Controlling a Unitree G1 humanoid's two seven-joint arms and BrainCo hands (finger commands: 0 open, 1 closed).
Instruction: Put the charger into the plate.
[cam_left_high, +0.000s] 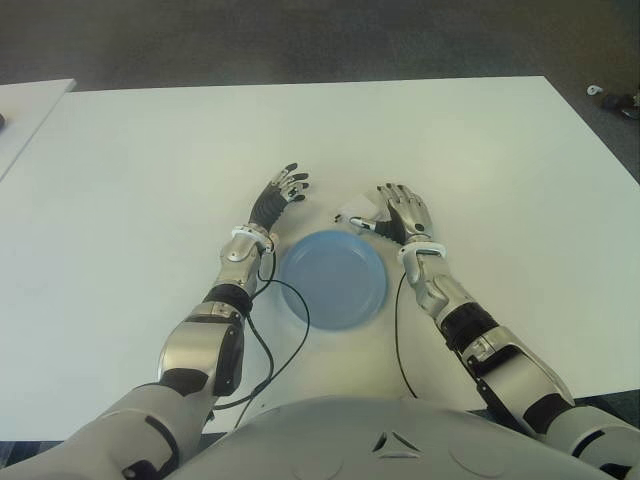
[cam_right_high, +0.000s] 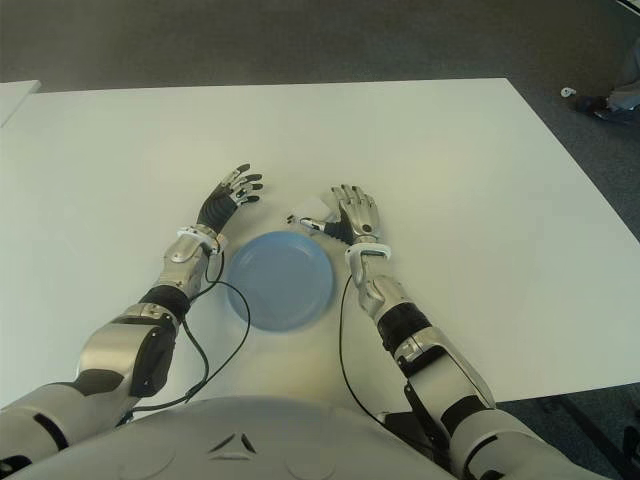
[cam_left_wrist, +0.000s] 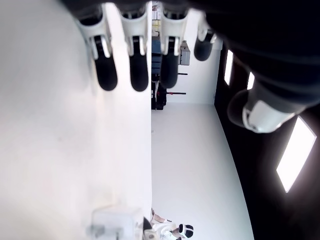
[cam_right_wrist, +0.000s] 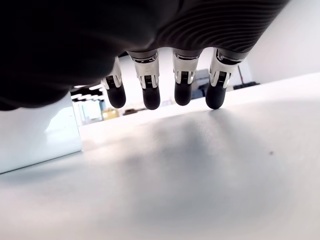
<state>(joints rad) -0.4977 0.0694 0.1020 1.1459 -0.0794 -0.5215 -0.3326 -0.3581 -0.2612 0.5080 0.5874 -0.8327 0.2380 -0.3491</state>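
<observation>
Right hand (cam_left_high: 405, 213) is down by the charger (cam_left_high: 356, 210), fingers stretched out flat, not gripping anything. The white charger lies on the table (cam_left_high: 140, 170) just beside that hand's thumb side, just beyond the far rim of the blue plate (cam_left_high: 333, 280). Whether thumb and charger touch is hard to tell. Left hand (cam_left_high: 278, 194) hovers past the plate's far left edge, fingers spread, holding nothing.

A white table (cam_left_high: 150, 180) stands on grey floor (cam_left_high: 300, 40).
</observation>
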